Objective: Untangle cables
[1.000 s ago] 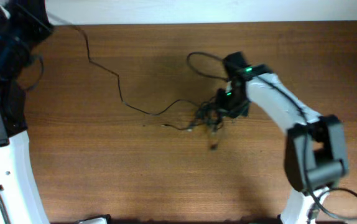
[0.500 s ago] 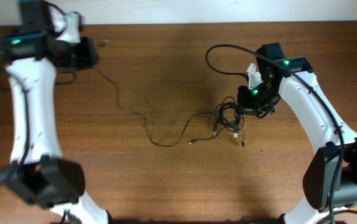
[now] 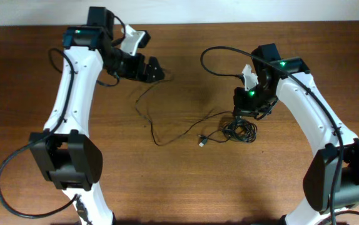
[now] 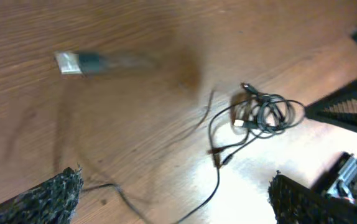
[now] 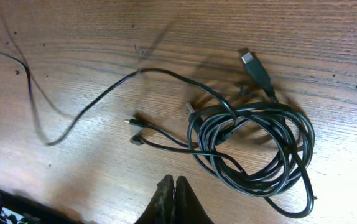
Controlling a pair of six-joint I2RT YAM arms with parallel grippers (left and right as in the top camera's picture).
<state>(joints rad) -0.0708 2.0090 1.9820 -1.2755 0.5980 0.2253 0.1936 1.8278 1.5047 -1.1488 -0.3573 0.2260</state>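
The cables are thin black cords on the wooden table. A coiled bunch (image 3: 242,130) lies right of centre, and one long strand (image 3: 156,134) trails left from it. My left gripper (image 3: 156,69) stands open at the back left above that strand's far end. In the left wrist view the strand (image 4: 216,180) runs between the wide-apart fingers (image 4: 48,199), and a blurred silvery plug (image 4: 73,62) shows further off. My right gripper (image 3: 248,111) is shut on nothing, just behind the bunch. The right wrist view shows the coil (image 5: 253,149) and a plug (image 5: 253,65) ahead of the shut gripper (image 5: 173,198).
A thicker black arm cable (image 3: 214,62) loops over the table behind the right arm. The table's back edge and a white wall (image 3: 229,11) run along the top. Bare wood (image 3: 186,187) lies in front of the cords.
My left arm has swung in from the far left corner toward the middle and opened its jaws. The long strand now lies slack, and the bunch sits a little further right.
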